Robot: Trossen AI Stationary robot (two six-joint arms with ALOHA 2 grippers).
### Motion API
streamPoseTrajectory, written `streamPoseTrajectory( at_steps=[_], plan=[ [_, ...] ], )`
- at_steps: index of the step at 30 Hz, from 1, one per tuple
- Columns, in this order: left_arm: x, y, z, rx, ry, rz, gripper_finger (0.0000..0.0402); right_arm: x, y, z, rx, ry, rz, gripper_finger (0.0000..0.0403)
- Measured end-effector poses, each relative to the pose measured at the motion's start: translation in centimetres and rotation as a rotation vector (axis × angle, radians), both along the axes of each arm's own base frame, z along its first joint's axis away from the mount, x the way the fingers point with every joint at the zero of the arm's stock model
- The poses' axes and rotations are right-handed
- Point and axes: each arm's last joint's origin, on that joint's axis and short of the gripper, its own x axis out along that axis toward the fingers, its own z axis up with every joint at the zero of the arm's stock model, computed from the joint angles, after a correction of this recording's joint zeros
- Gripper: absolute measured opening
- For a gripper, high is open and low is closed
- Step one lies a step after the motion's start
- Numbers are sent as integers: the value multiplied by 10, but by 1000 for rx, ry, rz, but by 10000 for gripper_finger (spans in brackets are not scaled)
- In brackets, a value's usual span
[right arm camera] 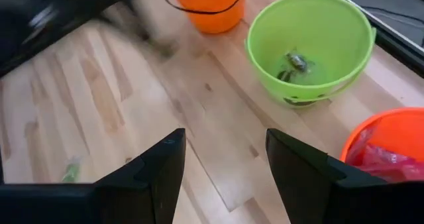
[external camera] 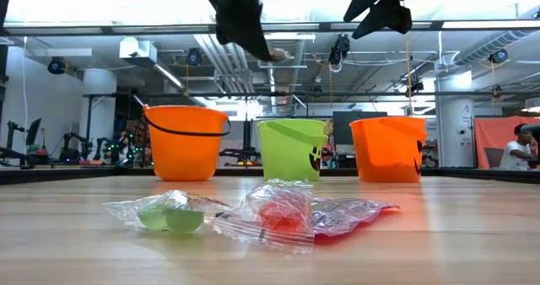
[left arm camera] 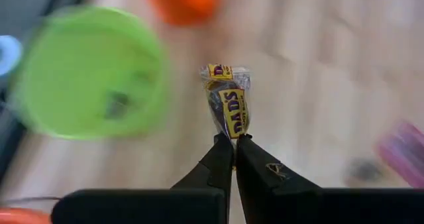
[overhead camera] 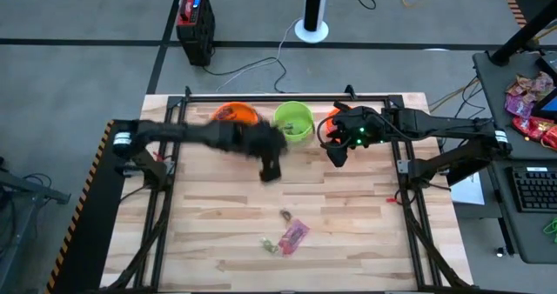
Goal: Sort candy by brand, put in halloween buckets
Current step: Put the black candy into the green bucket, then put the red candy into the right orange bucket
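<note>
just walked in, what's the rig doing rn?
Sorting candy into three buckets at the table's far edge. The left hand is shut on a Dad's candy, held in the air near the green bucket, which already holds a few pieces. The right hand hangs open near the right orange bucket, which has red packets inside. The left orange bucket stands beside the green one. A few wrapped candies remain mid-table.

Three buckets [overhead camera: 293, 120] stand in a row along the tabletop's [overhead camera: 365, 224] far edge. My left gripper [overhead camera: 271, 170] hangs before the middle one, pinching a candy [left arm camera: 226, 103]; my right gripper [overhead camera: 336, 155] is above the right one. More packets [overhead camera: 292, 234] lie mid-table.
</note>
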Motion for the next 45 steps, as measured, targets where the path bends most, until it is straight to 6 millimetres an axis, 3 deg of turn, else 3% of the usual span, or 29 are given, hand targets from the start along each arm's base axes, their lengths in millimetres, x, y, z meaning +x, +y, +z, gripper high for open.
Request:
streamPoseTrajectory(
  at_steps=[4, 7, 18, 25, 30, 34, 40, 45],
  plan=[
    [0, 63, 5, 2, -101, 99, 0, 1, -6, -1, 23, -3, -48, 203],
    [2, 90, 2, -11, -156, 123, 0, 2, -9, -2, 36, -2, -71, 203],
    [25, 126, -18, -12, -131, 207, 5, 4, -10, -5, 59, 2, -117, 203],
    [34, 140, -28, -44, -18, 230, 62, 4, -10, -5, 63, 2, -122, 203],
    [38, 139, -29, -54, 14, 222, 103, 3, -9, -5, 67, 5, -123, 203],
    [36, 126, -19, -57, 14, 205, 118, 3, -8, -6, 109, 8, -110, 203],
    [22, 77, 7, -21, 70, 213, 120, 5, 1, -15, 169, 68, -70, 203],
    [8, 20, 24, -33, 68, 191, 120, 16, 25, -34, 149, 150, 161, 203]
  ],
)
